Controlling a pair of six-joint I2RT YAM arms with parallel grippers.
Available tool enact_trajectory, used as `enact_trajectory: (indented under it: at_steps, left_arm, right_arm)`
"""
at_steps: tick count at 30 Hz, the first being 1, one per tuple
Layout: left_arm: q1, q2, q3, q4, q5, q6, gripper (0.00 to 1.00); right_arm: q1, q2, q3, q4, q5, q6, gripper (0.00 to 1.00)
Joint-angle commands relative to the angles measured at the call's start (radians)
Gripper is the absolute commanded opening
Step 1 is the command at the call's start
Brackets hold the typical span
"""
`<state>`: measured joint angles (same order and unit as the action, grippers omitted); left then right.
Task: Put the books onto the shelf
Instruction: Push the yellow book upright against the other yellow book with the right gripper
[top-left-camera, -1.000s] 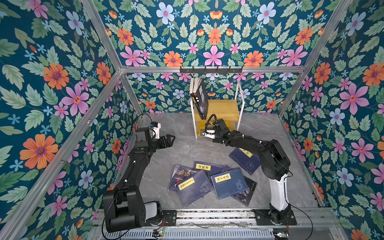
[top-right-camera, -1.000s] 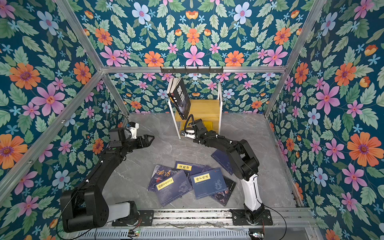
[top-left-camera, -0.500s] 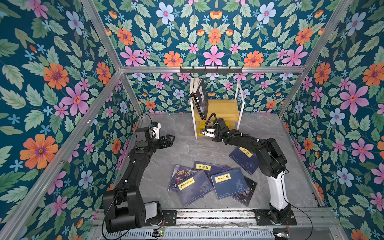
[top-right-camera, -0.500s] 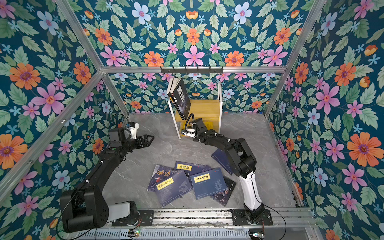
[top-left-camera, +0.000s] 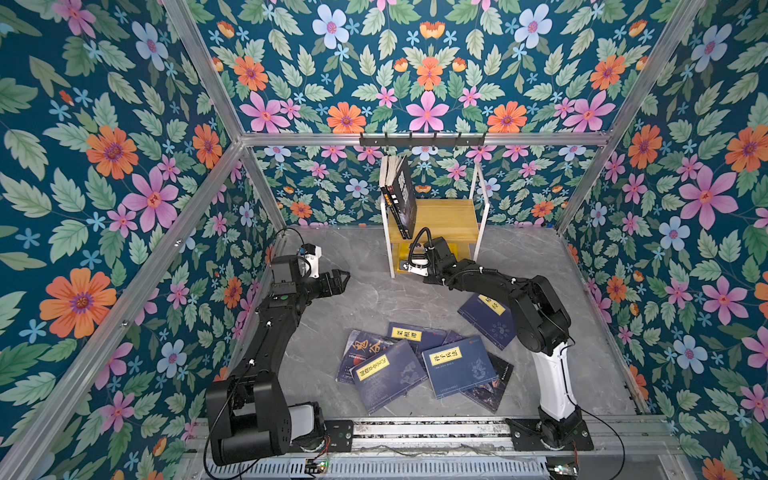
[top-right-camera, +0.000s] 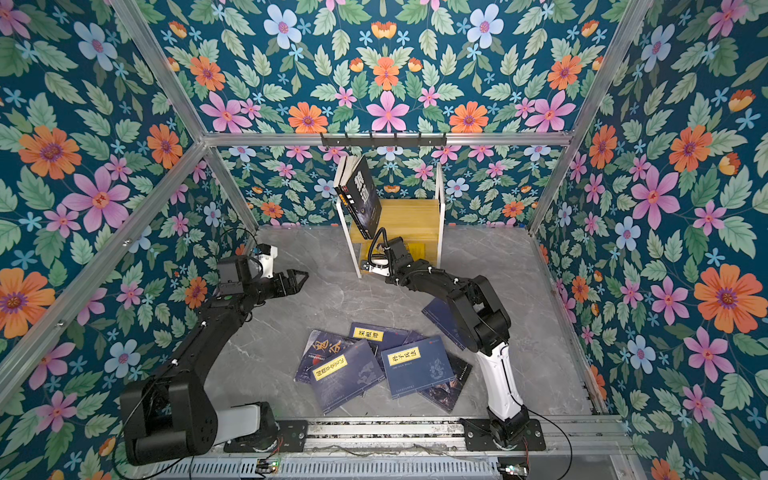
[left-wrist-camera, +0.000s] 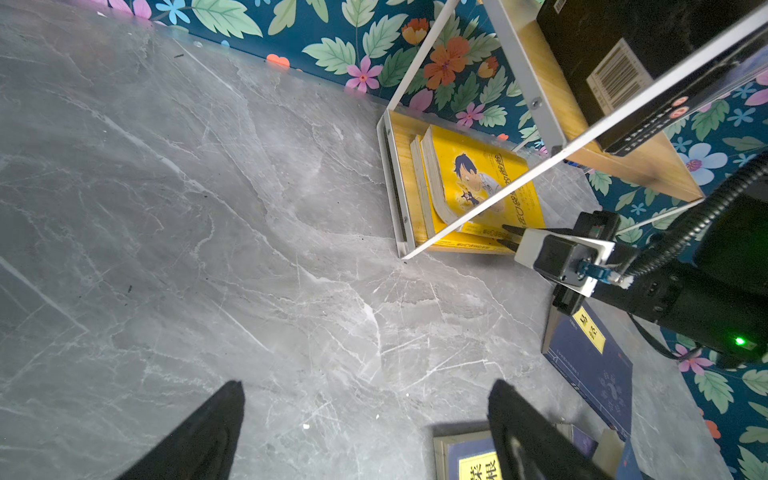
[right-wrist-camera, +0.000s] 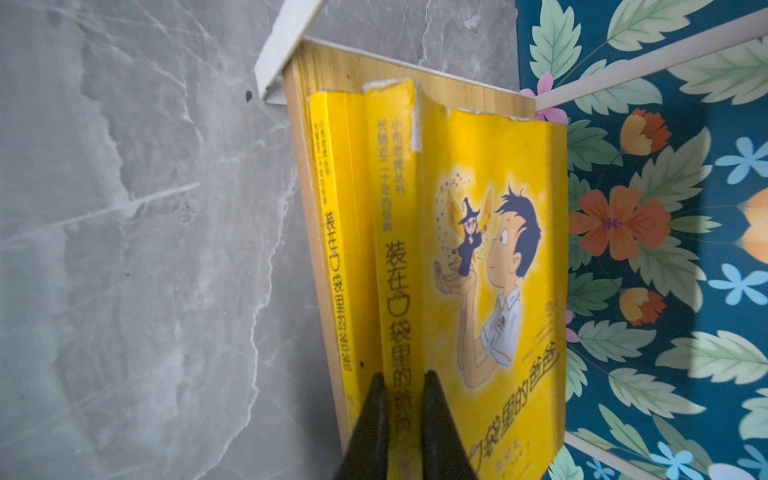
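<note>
The right arm (top-left-camera: 536, 307) has edged leftward. Both wrist views show the right claw (right-wrist-camera: 404, 375) pinching the bright yellow cartoon-boy paperback (right-wrist-camera: 490, 208); left claw (top-left-camera: 340, 277) hangs spread, centre-left.

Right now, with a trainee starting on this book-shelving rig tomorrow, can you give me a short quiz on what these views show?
1. True or false: the left gripper holds a book.
2. Which tier of the shelf holds the yellow books? A upper, B lower, C neither.
3. Fill in: the right gripper pinches one of them by its ____.
Key: 1 false; 2 B; 3 spine.
</note>
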<state>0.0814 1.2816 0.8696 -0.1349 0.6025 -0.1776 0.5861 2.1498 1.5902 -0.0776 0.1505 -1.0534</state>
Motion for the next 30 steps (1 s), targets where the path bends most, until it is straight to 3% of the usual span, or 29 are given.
enact_trajectory:
  at_steps: [1, 11, 13, 16, 20, 30]
  left_arm:
    - [0.001, 0.002, 0.0, 0.003, 0.008, 0.01, 0.93]
    - [0.001, 0.001, -0.003, 0.005, 0.008, 0.01, 0.93]
    - [0.001, 0.001, -0.003, 0.005, 0.008, 0.01, 0.93]
    - [0.001, 0.001, -0.002, 0.005, 0.008, 0.01, 0.93]
    - [0.001, 0.001, -0.003, 0.005, 0.008, 0.01, 0.93]
    - [0.001, 0.007, -0.002, 0.01, 0.013, 0.003, 0.92]
  right_arm:
    - [0.004, 0.01, 0.005, -0.013, -0.049, 0.011, 0.11]
    - [0.008, 0.014, 0.016, -0.023, -0.049, 0.02, 0.12]
    - [0.012, 0.01, 0.016, -0.03, -0.049, 0.02, 0.17]
    - [0.014, 0.002, 0.014, -0.04, -0.049, 0.025, 0.33]
    - [0.012, -0.042, 0.001, -0.067, -0.075, 0.039, 0.44]
    - [-0.005, -0.068, 0.003, -0.123, -0.133, 0.075, 0.48]
